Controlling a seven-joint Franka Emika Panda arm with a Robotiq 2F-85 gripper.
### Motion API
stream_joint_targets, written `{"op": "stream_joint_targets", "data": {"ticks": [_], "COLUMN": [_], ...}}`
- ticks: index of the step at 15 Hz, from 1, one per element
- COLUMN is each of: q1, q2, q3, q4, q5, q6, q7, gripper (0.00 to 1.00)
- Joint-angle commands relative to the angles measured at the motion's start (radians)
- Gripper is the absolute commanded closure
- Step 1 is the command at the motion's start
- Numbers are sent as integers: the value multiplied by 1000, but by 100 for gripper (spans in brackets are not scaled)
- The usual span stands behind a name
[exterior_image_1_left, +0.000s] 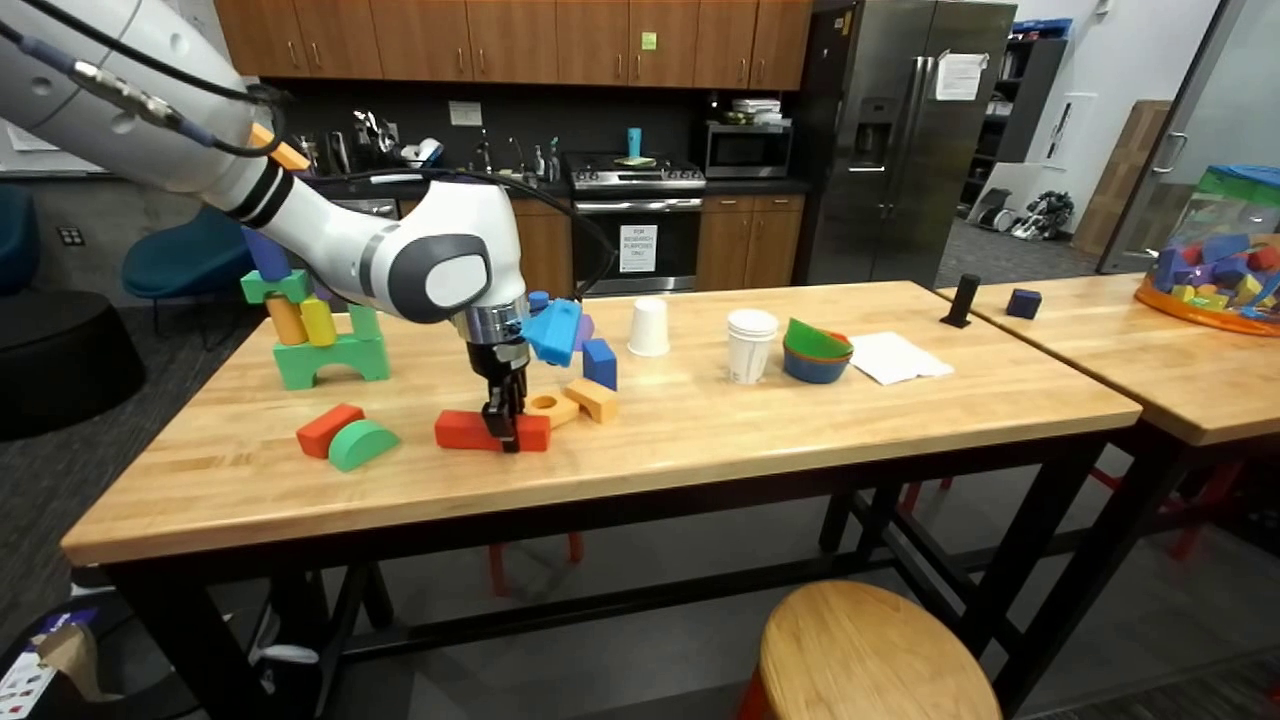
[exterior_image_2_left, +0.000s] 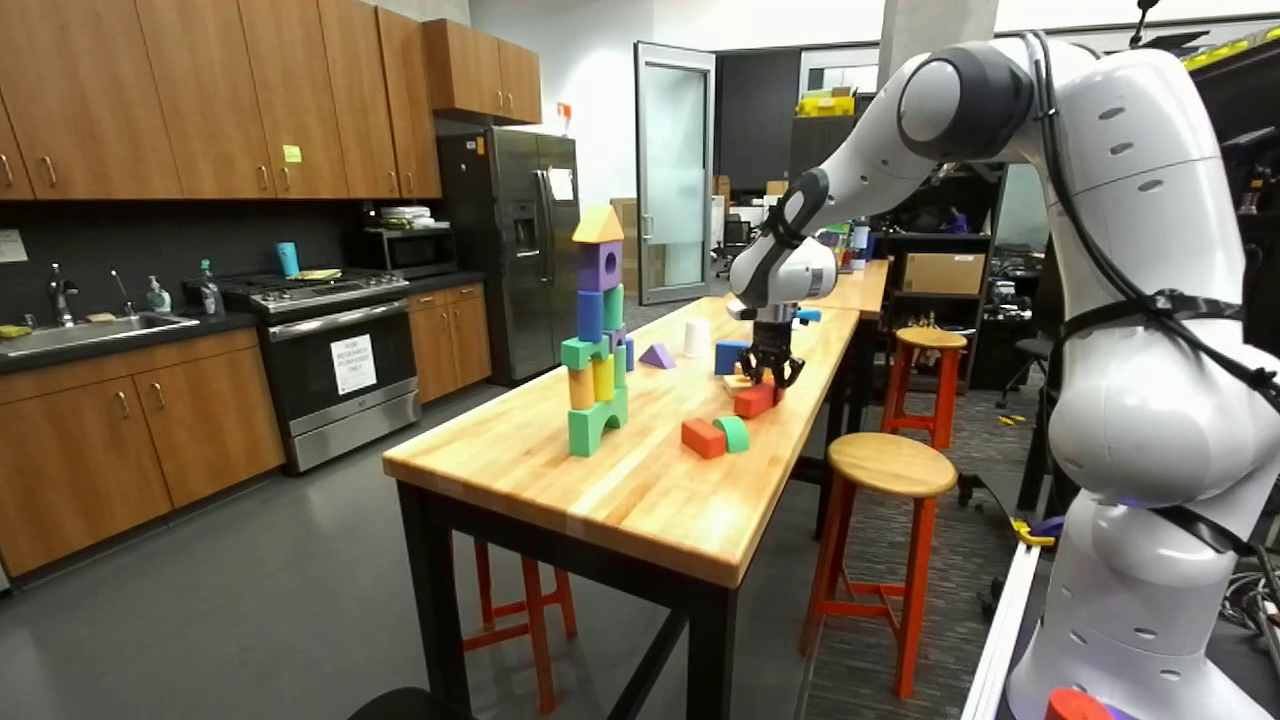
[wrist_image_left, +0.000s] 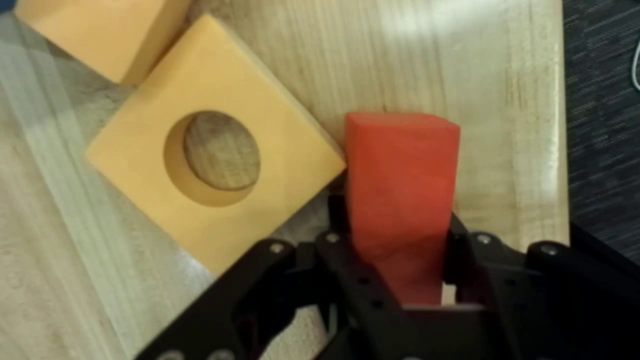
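Nearest in the wrist view, the black gripper (wrist_image_left: 400, 225) grips a long red block (wrist_image_left: 402, 175), its jaws narrowed to the block's width, one finger along each side. That block lies level at the near side of the wooden table (exterior_image_1_left: 700, 430), low down; whether it bears on the wood is hard to tell. Just beside it is a yellow-orange square block (wrist_image_left: 290, 165) with a round hole, one corner at or nearly against the red one; next comes a plain orange block (wrist_image_left: 95, 35). Farther back, in an exterior view, a blue block (exterior_image_1_left: 599, 363) stands upright. Left of the gripper there, a shorter red block (exterior_image_1_left: 328, 430) sits against a green half-round block (exterior_image_1_left: 362, 446). Behind those rises a block tower (exterior_image_2_left: 590, 318), with a green arch (exterior_image_1_left: 331, 358) at its base and an orange triangular block (exterior_image_2_left: 598, 226) on top. Toward the right, well apart from the gripper, are an upturned white cup (exterior_image_1_left: 649, 328), stacked white cups (exterior_image_1_left: 750, 350), nested bowls (exterior_image_1_left: 815, 367) and, last, white paper (exterior_image_1_left: 900, 357).
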Motion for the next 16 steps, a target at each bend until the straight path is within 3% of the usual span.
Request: {"op": "stream_joint_targets", "data": {"ticks": [1,8,16], "q1": [-48,-73,-68], "q2": [73,198,47], "q3": [37,40,61], "q4": [113,287,178], "q5": [59,27,5], "q6": [-5,-10,-87], "q7": [-29,2,-53], "gripper": [84,84,84]}}
